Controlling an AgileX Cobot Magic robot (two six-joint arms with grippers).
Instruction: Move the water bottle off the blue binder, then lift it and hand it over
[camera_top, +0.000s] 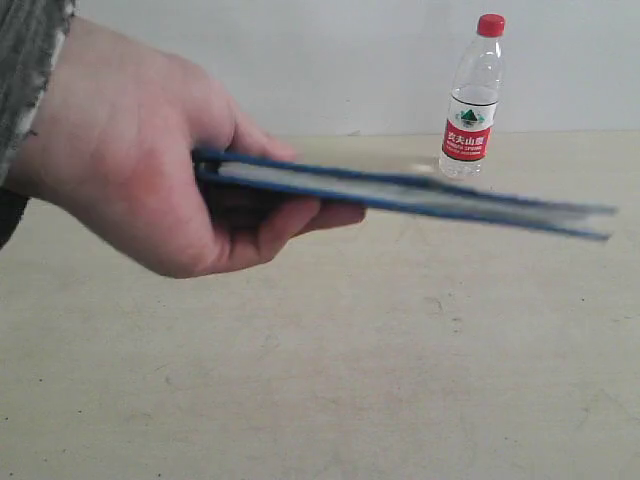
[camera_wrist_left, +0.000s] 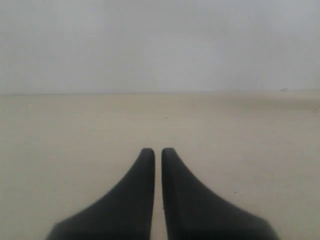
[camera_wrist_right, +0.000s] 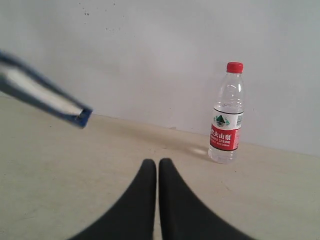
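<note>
The water bottle (camera_top: 473, 100), clear with a red cap and a red, white and green label, stands upright on the table near the back wall. It also shows in the right wrist view (camera_wrist_right: 227, 115), ahead of my right gripper (camera_wrist_right: 158, 162) and off to one side. A person's hand (camera_top: 150, 150) holds the blue binder (camera_top: 400, 190) edge-on in the air in front of the bottle; one binder corner (camera_wrist_right: 80, 116) shows in the right wrist view. My left gripper (camera_wrist_left: 157, 151) is shut over bare table. Both grippers hold nothing.
The beige table (camera_top: 320, 380) runs back to a pale wall (camera_top: 330, 60). The person's hand and sleeve fill the upper left of the exterior view. Neither arm shows in the exterior view.
</note>
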